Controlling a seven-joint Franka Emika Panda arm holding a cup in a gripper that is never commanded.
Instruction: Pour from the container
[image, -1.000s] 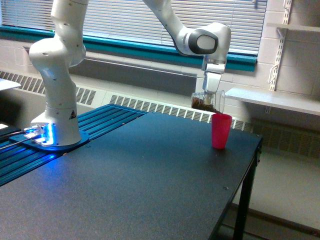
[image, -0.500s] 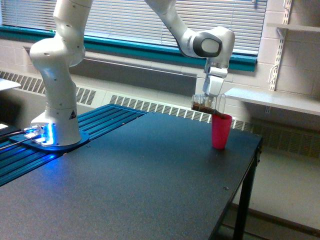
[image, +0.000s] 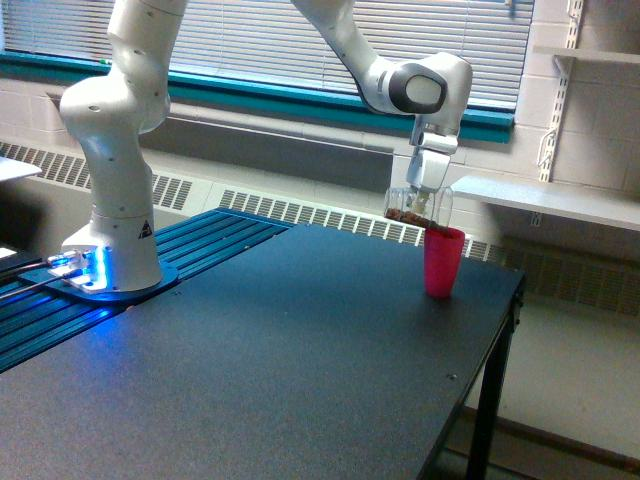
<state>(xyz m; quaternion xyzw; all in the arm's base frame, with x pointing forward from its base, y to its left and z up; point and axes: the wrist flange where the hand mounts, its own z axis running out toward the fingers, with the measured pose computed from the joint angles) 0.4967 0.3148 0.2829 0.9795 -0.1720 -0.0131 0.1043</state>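
The container (image: 415, 209) is a small clear cup with dark brown material inside. It hangs tilted on its side just above the rim of a bright pink cup (image: 443, 262), which stands upright near the black table's far right corner. My gripper (image: 428, 192) is shut on the container from above. The container's mouth sits right at the pink cup's opening, and the brown material lies along its lower side.
The white arm base (image: 112, 200) stands on blue slats at the exterior view's left. The black table (image: 250, 370) ends at an edge just right of the pink cup. A white shelf (image: 560, 200) and wall radiators lie behind.
The gripper shifted slightly to the exterior view's right and tipped the container further over the pink cup. Less brown material shows in the container than before.
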